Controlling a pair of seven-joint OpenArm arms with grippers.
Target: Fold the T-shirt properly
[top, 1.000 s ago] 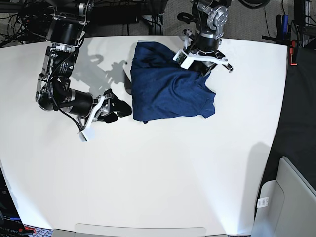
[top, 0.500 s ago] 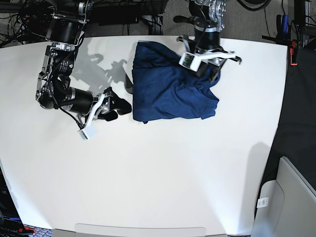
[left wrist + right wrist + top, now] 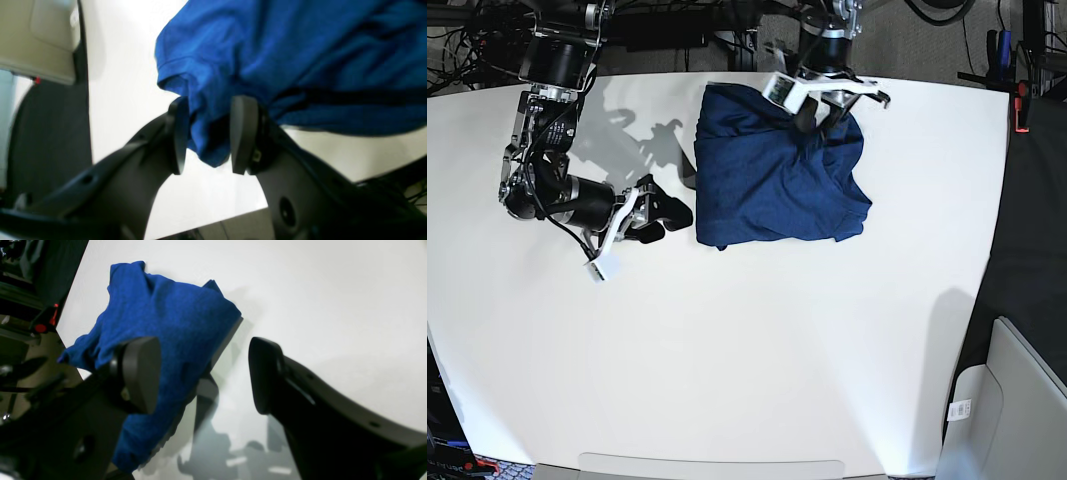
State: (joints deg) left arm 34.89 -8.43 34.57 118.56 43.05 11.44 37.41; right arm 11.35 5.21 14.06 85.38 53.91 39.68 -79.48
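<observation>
T-shirt (image 3: 777, 175): we see the dark blue garment lying in a rumpled, roughly folded heap on the far middle of the white tabletop (image 3: 757, 340), close to the far edge.
Where it sits: we place it between the two arms, nearer the left one; its near edge runs across the tabletop and ends in a corner just beside the right gripper.
Long axis: we read the heap as about as wide as it is deep, so we cannot name a clear long axis; a hemmed edge shows at its lower corner in the left wrist view.
Left gripper (image 3: 208, 133): we see its jaws partly parted with nothing between the two pads; the cloth lies on the table below them and touches neither pad.
Left arm position: in the base view we find it at the far edge of the shirt, over the cloth's upper right part.
Right gripper (image 3: 203, 373): we see its jaws spread wide with nothing between them, well above the tabletop just beside the shirt's left edge.
Containers: a pale bin (image 3: 1017, 400) stands off the tabletop's near right corner; we cannot see into it.
Open room: the tabletop's whole near half is bare white surface, and so is the strip to the shirt's right.
</observation>
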